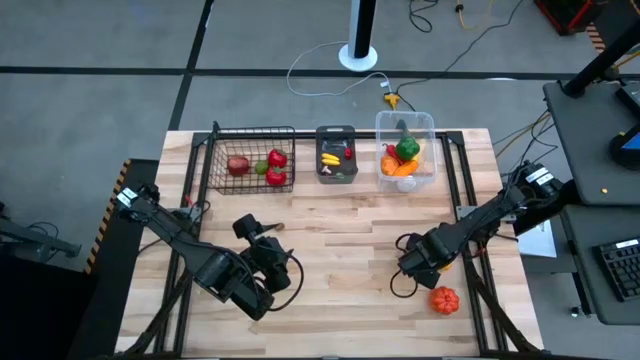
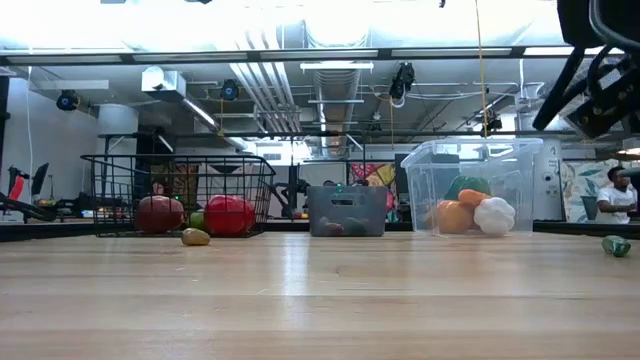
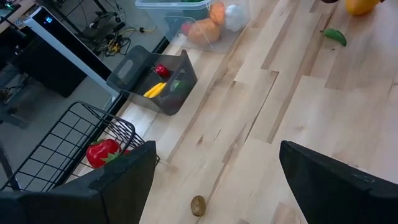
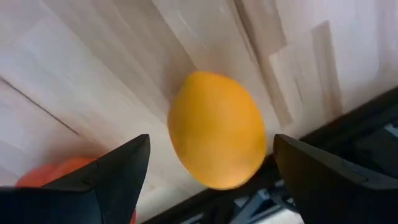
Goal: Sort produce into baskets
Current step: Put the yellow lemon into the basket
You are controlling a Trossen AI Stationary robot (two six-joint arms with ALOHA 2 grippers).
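Below, the right gripper (image 4: 205,168), jaws spread wide, hovers over a yellow-orange fruit (image 4: 216,128) on the table (image 1: 340,250) beside an orange pumpkin (image 1: 444,298). Left gripper (image 3: 214,180), jaws wide, hangs above a small brown fruit (image 3: 198,205) near the wire basket (image 1: 250,160).

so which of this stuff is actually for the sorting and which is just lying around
For the job: wire basket, grey bin, clear tub, yellow lemon, orange-red fruit, small green vegetable, small brown fruit.
Just lying about: white stand base, keyboard.
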